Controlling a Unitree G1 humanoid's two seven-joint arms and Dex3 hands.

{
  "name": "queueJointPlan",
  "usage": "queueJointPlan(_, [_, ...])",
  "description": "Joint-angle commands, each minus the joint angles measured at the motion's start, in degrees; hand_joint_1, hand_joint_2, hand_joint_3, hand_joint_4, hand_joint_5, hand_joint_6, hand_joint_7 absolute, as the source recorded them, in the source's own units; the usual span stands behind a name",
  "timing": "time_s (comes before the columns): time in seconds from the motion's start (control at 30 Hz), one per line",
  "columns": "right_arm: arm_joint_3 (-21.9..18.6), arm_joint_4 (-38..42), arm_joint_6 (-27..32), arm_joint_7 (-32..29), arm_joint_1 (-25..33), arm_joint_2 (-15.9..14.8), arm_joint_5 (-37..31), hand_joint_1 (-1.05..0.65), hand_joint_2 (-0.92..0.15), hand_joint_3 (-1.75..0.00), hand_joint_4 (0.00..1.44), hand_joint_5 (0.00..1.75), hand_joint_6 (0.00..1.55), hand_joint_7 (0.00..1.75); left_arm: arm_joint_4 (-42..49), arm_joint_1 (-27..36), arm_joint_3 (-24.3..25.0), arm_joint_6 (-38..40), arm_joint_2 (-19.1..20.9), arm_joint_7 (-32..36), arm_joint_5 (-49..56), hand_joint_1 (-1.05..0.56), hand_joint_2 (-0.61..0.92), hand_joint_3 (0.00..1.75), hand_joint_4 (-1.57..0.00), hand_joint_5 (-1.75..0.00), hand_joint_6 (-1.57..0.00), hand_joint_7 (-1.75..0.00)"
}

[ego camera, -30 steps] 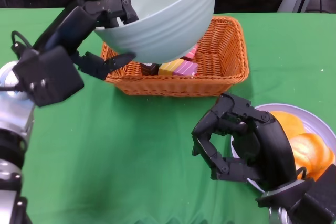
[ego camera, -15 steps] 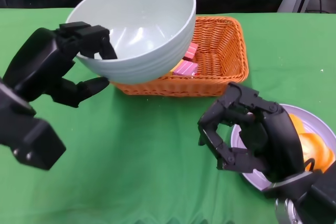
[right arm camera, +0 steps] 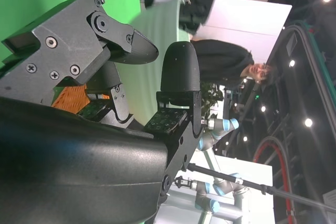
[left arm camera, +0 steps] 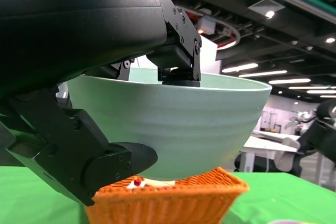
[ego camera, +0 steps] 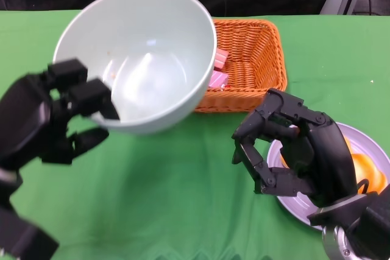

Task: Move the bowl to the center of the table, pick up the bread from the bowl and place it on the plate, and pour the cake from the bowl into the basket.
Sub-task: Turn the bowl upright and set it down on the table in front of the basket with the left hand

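Head view: the left hand (ego camera: 52,114) grips the near-left rim of the pale green bowl (ego camera: 143,56), fingers hooked over the edge and thumb beneath, holding it above the green table (ego camera: 164,181) with its mouth up and nothing in it. The bowl's far-right side overlaps the left part of the orange basket (ego camera: 256,59), where pink cake (ego camera: 218,78) pieces lie. The right hand (ego camera: 292,150) hangs at the near right with fingers curled inward around nothing, over the left edge of the grey plate (ego camera: 304,202); orange bread (ego camera: 365,172) shows on the plate behind it. Open green cloth lies between the two hands and in front of the basket.

Right wrist view: the right hand's fingers (right arm camera: 178,72) are bent with nothing between them; a sliver of basket shows past them, and a person (right arm camera: 226,66) stands beyond the table.

Left wrist view: the left hand clamps the bowl's rim, fingers (left arm camera: 176,51) over the edge, thumb against the outer wall. The bowl hangs just above the basket.
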Motion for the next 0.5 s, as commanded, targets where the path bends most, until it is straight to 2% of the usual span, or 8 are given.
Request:
queueJointPlan(0.03, [-0.5,-1.2,0.5,0.5,-0.3,-0.8,1.3,-0.12,-0.43,-1.13,0.80,1.50,0.72,1.24,-2.6,3.7,-0.9,0.9,2.1,8.3,4.5,0.02,0.46,1.15,-0.73,-1.75,-0.59,-1.74])
queueJointPlan(0.13, [-0.6,-1.5,0.8,0.5,-0.3,-0.9,1.5,-0.12,-0.43,-1.14,0.80,1.50,0.72,1.24,-4.2,6.3,-2.5,2.4,3.0,13.8,8.0,0.01,0.45,1.15,-0.73,-1.75,-0.59,-1.75])
queueJointPlan(0.37, [-0.8,-1.8,1.2,0.8,-0.3,-1.1,2.3,-0.09,-0.41,-1.17,0.81,1.49,0.72,1.23,-7.1,10.4,-6.5,4.8,5.2,21.6,11.7,-0.01,0.48,1.09,-0.73,-1.75,-0.57,-1.75])
queueJointPlan(0.5, [-0.8,-2.3,1.9,1.2,-0.3,-1.5,2.7,-0.10,-0.41,-1.19,0.81,1.49,0.72,1.24,-7.5,13.0,-9.5,5.0,6.4,24.5,12.8,0.06,0.46,1.00,-0.71,-1.75,-0.57,-1.72])
